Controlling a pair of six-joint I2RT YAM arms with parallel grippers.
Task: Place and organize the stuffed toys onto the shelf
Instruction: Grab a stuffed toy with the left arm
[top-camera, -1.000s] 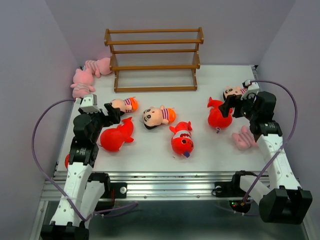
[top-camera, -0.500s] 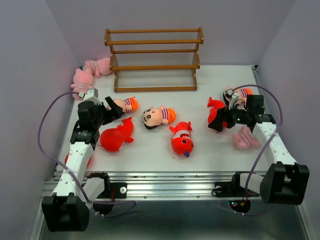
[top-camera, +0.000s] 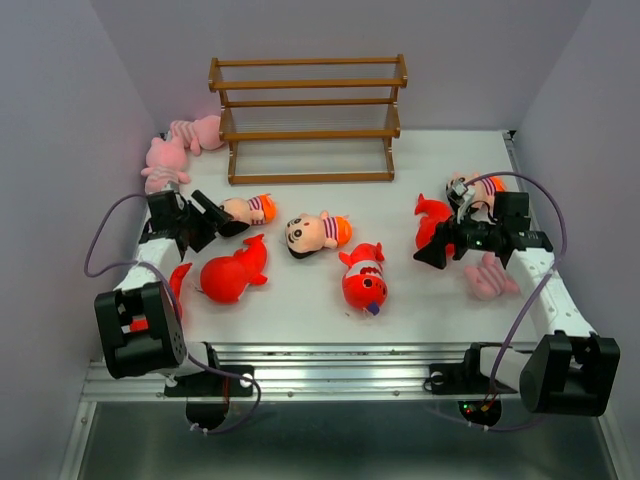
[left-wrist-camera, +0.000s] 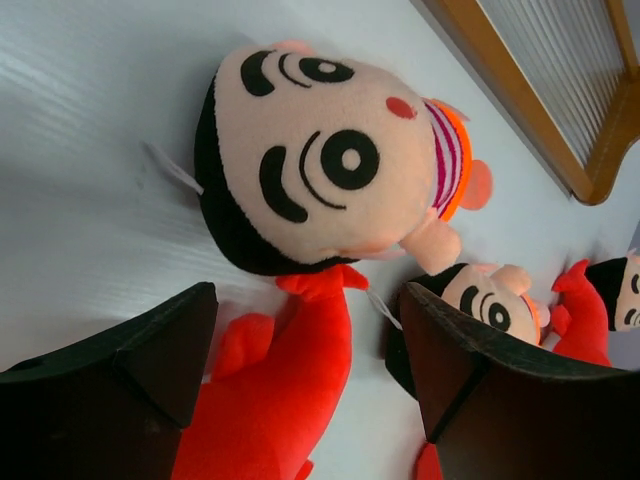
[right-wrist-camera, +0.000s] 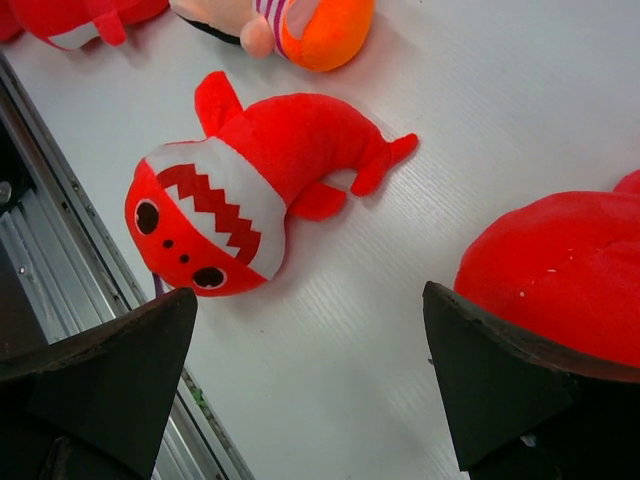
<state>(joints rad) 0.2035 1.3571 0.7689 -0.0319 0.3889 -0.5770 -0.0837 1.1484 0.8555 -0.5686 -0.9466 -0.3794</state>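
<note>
Three pink toys (top-camera: 163, 160), seemingly striped

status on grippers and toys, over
Both grippers open, nothing held. Left gripper facing boy doll; right gripper beside red fish. Shelf holds nothing yet.

I see my white table (top-camera: 420, 165) with the wooden shelf (top-camera: 305, 83) upright at its far edge. Lying before it are the left boy doll (top-camera: 250, 209), centre boy doll (top-camera: 318, 232), right boy doll (top-camera: 475, 186), left fish (top-camera: 228, 277), centre fish (top-camera: 364, 280) and right fish (top-camera: 430, 222). There are pink toys (top-camera: 165, 155) in the far left corner, and a lone pink toy (top-camera: 488, 277) at the right.
</note>
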